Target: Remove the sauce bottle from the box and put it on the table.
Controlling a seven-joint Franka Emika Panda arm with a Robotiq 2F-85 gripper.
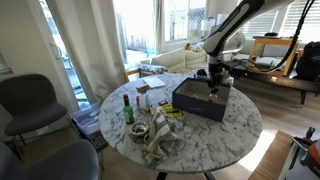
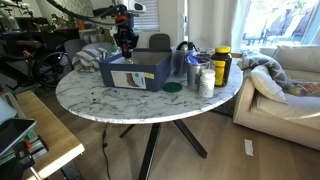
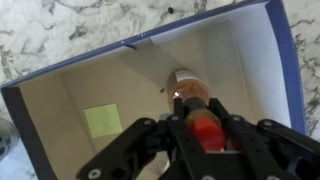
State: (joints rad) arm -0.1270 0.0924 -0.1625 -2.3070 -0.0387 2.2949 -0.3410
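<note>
1. The sauce bottle (image 3: 192,100) is seen in the wrist view inside the box (image 3: 60,110). Its reddish-orange body lies over the tan floor close to one pale inner wall.
2. The bottle is flanked by the black fingers (image 3: 178,128) of the gripper (image 3: 200,122). The fingers are pressed against both sides of the bottle, so it is pinched between them.
3. Whether the bottle rests on the box floor or is raised off it cannot be told.
4. A yellow note (image 3: 103,121) is stuck to the box floor, well apart from the bottle and toward the opposite wall.
5. In both exterior views the gripper (image 1: 214,85) (image 2: 127,42) is seen pointing down into the open top of the box (image 1: 195,103) (image 2: 135,75). The bottle itself is seen there at the gripper.
6. The box is set on the table (image 1: 235,125) (image 2: 110,100). Its marble top is also seen outside the box in the wrist view (image 3: 60,30).
7. A white label (image 2: 133,79) is carried on the outer side of the box in an exterior view.
8. Beside the box in an exterior view, a green lid (image 2: 173,88), a white container (image 2: 205,80) and a yellow-capped jar (image 2: 221,65) are grouped.
9. Further from the box in an exterior view, a green bottle (image 1: 128,110) with a red cap is standing upright. Crumpled cloth (image 1: 160,140) is lying near the table edge.
</note>
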